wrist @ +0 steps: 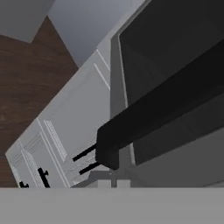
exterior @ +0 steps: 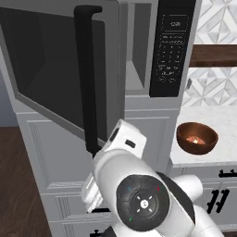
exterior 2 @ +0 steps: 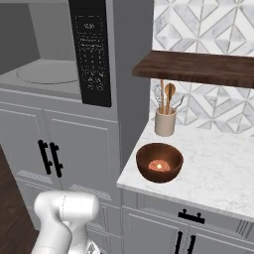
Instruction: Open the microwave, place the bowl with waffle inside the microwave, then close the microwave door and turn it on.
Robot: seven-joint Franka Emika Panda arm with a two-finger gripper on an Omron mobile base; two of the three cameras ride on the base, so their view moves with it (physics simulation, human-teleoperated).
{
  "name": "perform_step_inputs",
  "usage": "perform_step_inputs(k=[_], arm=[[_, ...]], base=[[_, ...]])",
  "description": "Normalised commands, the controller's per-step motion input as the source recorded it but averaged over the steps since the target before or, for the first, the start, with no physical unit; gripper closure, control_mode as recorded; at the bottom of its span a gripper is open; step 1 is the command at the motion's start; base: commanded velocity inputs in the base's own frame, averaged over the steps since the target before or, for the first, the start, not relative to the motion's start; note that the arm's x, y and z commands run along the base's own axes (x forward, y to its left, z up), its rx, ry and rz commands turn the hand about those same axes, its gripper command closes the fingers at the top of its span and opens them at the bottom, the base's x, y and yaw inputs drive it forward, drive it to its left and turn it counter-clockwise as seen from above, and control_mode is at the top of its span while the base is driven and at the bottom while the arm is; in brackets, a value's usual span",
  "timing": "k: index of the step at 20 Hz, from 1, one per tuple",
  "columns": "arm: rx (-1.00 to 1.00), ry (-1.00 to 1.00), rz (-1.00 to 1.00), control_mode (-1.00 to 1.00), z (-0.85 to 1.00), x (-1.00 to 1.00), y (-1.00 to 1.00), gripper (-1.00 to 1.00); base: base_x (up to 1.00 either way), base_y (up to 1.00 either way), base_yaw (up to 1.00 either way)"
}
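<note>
microwave (exterior: 157,51) display digits, keypad labels unreadable

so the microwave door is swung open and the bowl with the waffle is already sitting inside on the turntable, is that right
Not quite. The microwave door is swung open, but the bowl with the waffle sits on the marble counter right of the microwave, as the right base view shows.
</note>
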Motion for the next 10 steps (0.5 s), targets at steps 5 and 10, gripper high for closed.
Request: perform_step_inputs(k=[5, 10], arm=[[0.01, 0.00, 0.00, -1.00, 0.00, -1.00, -0.48, 1.00], [0.15, 0.00, 0.00, -1.00, 0.07, -0.25, -1.00, 1.00]], base=[[0.00, 0.00, 0.00], [0.00, 0.00, 0.00]])
